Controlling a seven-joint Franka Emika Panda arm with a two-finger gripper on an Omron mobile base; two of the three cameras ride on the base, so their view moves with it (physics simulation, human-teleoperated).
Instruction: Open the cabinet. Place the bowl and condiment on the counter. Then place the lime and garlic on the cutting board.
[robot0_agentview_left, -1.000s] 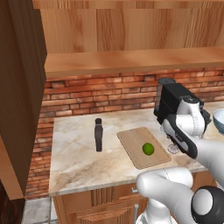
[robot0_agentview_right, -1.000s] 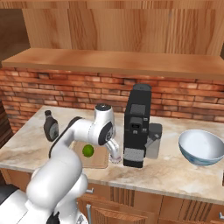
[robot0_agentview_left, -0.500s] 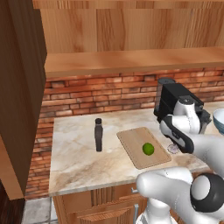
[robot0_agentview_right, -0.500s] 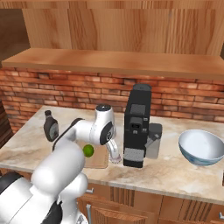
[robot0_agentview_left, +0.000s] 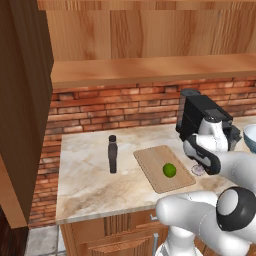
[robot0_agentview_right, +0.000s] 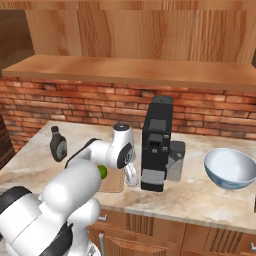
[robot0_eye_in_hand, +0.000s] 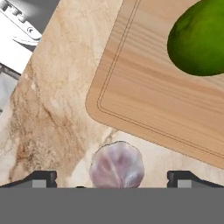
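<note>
The cabinet (robot0_agentview_left: 22, 115) hangs far off to the gripper's side, its door swung wide. Beneath the gripper (robot0_eye_in_hand: 111, 179) lies the counter (robot0_eye_in_hand: 52, 113). The cutting board (robot0_eye_in_hand: 162, 87) sits just beyond the gripper, with the lime (robot0_eye_in_hand: 199, 39) resting on it farther out. The bowl (robot0_agentview_right: 230, 167) stands well away, past the coffee machine (robot0_agentview_right: 157, 142). The condiment (robot0_agentview_left: 113, 154) stands beyond the board's other side. The garlic (robot0_eye_in_hand: 117, 165) lies on the counter between the widely spread fingertips (robot0_eye_in_hand: 41, 178), just off the board's edge.

No text, label or number can be read anywhere
</note>
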